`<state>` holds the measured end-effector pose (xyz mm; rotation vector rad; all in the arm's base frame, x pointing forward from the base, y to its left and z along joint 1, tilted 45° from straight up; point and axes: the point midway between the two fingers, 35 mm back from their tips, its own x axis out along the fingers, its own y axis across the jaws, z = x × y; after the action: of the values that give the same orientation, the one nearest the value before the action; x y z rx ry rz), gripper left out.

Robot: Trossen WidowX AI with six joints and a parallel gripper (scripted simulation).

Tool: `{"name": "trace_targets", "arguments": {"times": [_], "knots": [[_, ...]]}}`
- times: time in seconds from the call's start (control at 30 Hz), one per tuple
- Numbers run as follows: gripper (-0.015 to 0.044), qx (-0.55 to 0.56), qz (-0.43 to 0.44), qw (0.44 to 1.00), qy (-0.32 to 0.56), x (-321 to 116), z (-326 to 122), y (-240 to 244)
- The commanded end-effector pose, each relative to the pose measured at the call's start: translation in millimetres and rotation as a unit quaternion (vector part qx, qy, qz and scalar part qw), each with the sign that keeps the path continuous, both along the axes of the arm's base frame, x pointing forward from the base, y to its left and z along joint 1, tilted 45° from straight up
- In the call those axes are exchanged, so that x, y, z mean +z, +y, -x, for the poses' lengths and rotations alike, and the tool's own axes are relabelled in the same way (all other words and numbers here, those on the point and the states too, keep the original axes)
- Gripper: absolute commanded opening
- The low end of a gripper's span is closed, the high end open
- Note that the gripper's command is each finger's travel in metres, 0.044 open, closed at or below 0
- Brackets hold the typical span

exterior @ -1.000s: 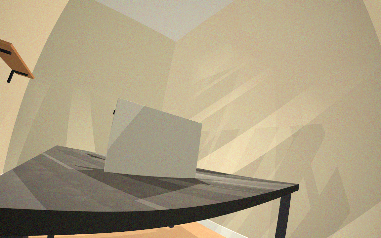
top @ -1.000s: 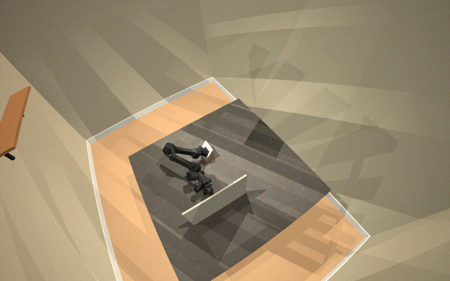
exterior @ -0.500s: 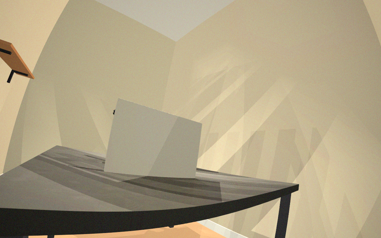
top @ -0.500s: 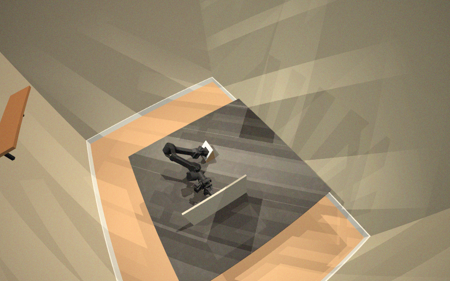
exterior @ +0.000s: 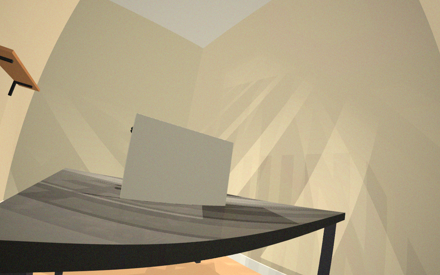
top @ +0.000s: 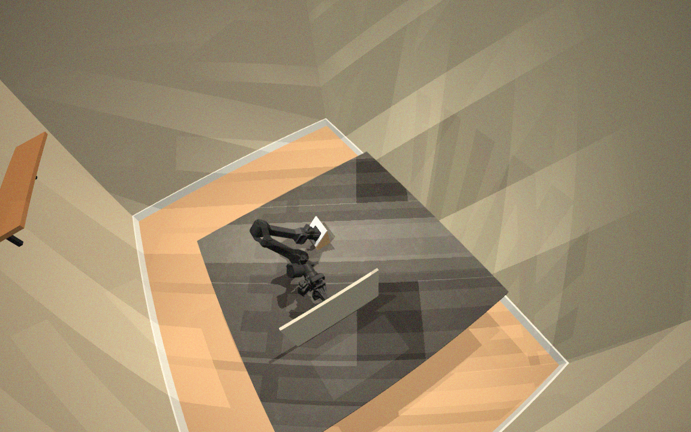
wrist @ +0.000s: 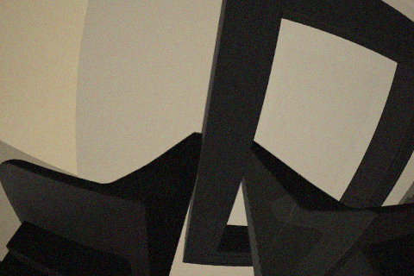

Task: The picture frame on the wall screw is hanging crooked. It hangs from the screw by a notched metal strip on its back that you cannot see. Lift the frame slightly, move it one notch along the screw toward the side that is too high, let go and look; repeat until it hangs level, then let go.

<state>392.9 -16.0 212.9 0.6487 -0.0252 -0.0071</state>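
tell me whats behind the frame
In the wrist view, the pale wall panel shows behind the dark frame and through its opening. The gripper is shut on the frame's side bar. The screw and notched strip are hidden.
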Motion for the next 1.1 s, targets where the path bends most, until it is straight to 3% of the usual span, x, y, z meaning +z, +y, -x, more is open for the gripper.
{"name": "trace_targets", "arguments": {"times": [0.0,1.07], "knots": [[0.0000,0.003,-0.002,1.000,-0.001,2.0,-0.3,2.6],[0.0000,0.003,-0.002,1.000,-0.001,6.2,-0.3,8.2]]}}
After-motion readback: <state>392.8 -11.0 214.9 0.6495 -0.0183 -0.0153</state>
